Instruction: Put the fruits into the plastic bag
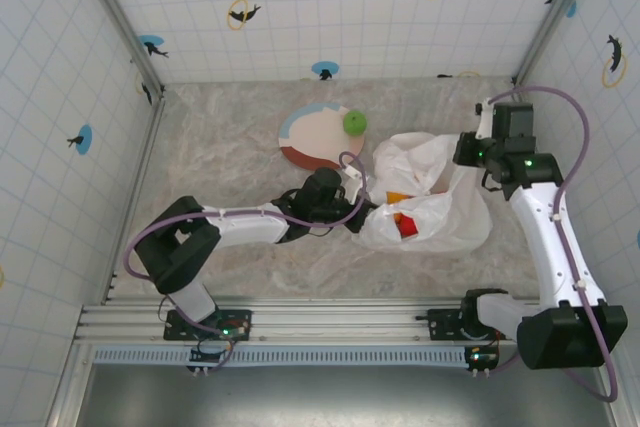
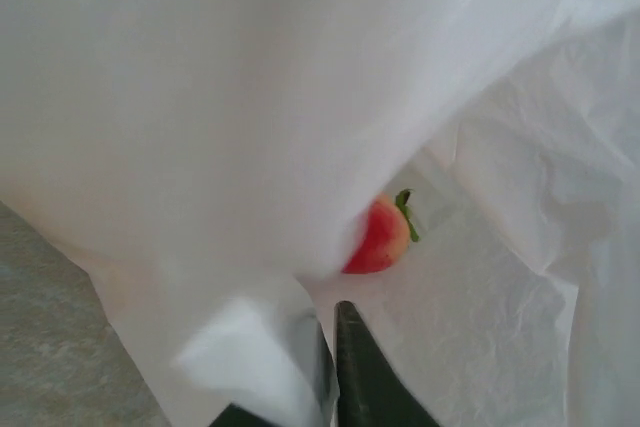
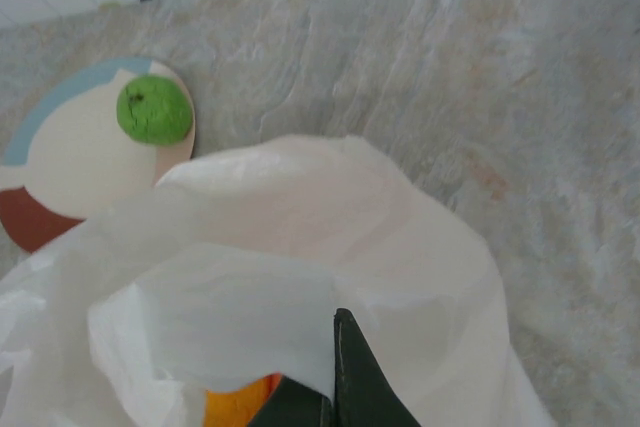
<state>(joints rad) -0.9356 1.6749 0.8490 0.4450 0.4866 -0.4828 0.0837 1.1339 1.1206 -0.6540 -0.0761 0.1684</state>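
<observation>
At the bag's mouth, right tool [image 3: 333, 352] pinches the plastic bag [image 1: 430, 197] open; left tool [image 2: 335, 347] sits narrow against film (grip unclear). Some fruits [image 1: 405, 222] lie inside, green apple [image 1: 354, 122] waits on plate [image 1: 305, 147]: hold the rim high and taut.

I see the plastic bag [image 1: 425, 197] holding fruit, one piece outside.
Crinkled white bag lies rumpled; a red fruit [image 1: 405, 227] and an orange fruit [image 1: 397, 197] show inside; the green apple [image 1: 354, 122] sits on the plate [image 1: 312, 139].

Crinkled plastic bag [image 1: 450, 222] — thin, translucent film
</observation>
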